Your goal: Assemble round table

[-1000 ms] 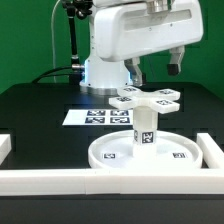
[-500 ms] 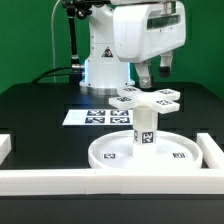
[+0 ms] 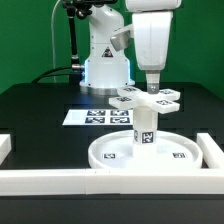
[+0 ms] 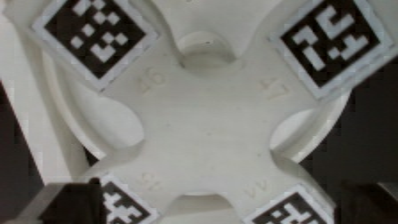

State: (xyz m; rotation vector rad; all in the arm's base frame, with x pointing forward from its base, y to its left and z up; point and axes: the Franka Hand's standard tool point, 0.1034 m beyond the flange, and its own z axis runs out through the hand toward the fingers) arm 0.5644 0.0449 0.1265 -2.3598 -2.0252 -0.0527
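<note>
The large rimmed disc [image 3: 108, 158] lies flat on the black table. The short post [image 3: 145, 128] stands upright in its hub. The flat cross-shaped piece [image 3: 150, 98] sits on top of the post. It fills the wrist view [image 4: 214, 110], with tags on its arms. My gripper [image 3: 152, 86] hangs straight down just above the middle of the cross-shaped piece. I see it edge-on in the exterior view. It holds nothing, and its jaws stand wide, out at the edges of the wrist view.
The marker board [image 3: 95, 117] lies behind the disc. White border rails run along the front [image 3: 40, 181] and at the exterior view's right [image 3: 213, 150]. The robot's base [image 3: 105, 65] stands at the back.
The wrist has turned about its vertical axis. The two spread fingers, seen side by side one second ago, now line up edge-on. The hand has shifted slightly toward the exterior view's left. The table parts have not moved.
</note>
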